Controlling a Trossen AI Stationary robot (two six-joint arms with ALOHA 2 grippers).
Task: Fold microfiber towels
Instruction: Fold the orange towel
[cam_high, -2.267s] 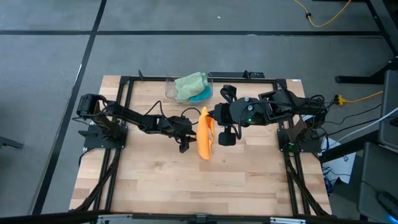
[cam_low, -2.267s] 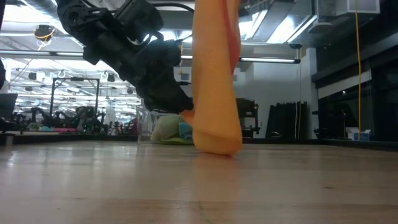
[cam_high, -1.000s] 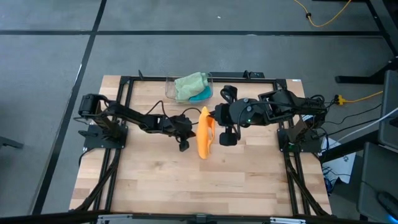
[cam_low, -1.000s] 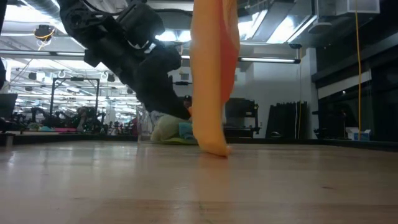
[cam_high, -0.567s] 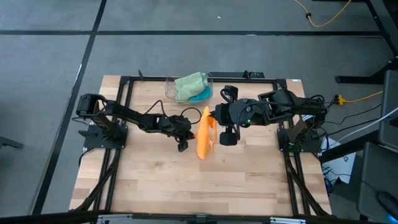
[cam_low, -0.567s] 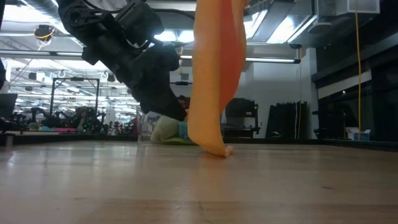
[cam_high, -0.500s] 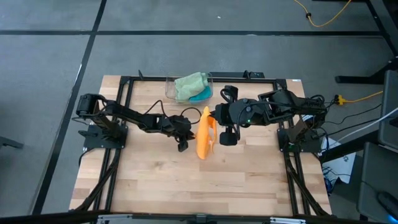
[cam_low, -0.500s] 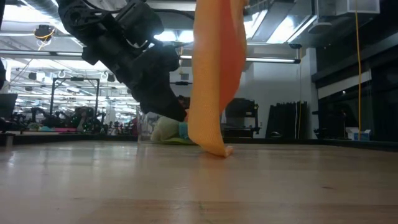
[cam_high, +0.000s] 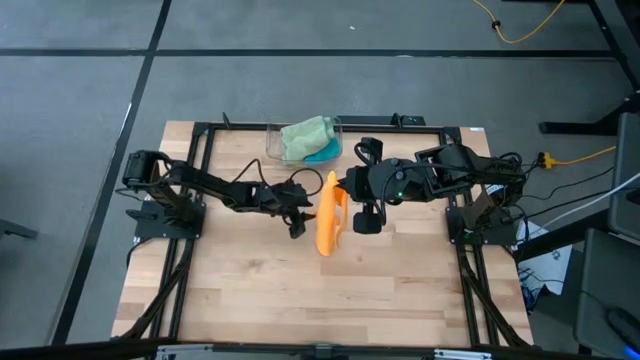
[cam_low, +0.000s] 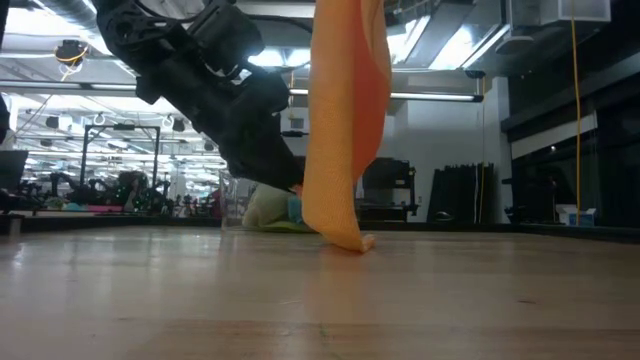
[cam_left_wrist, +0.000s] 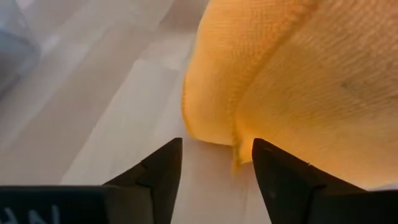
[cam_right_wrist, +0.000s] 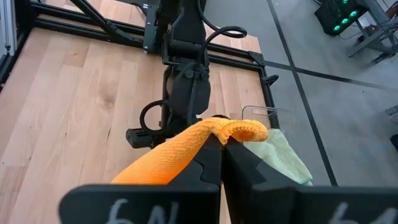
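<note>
High view: orange towel (cam_high: 329, 221) hangs pinched in right gripper (cam_high: 337, 187); left gripper (cam_high: 301, 222) beside it, fingers apart, empty. Low view: towel's lower corner touches wooden table (cam_low: 300, 300); workshop behind. Right wrist view: clear bin (cam_right_wrist: 261, 115) holding green towel (cam_right_wrist: 283, 158).

orange towel (cam_high: 329, 219): microfiber, we see it hanging vertical mid-table, top corner pinched up, bottom tip just touching the wood. pale sage green towel (cam_high: 306, 136): crumpled, at the table's far edge. teal blue towel (cam_high: 322, 155): under the sage one, only an edge visible.
</note>
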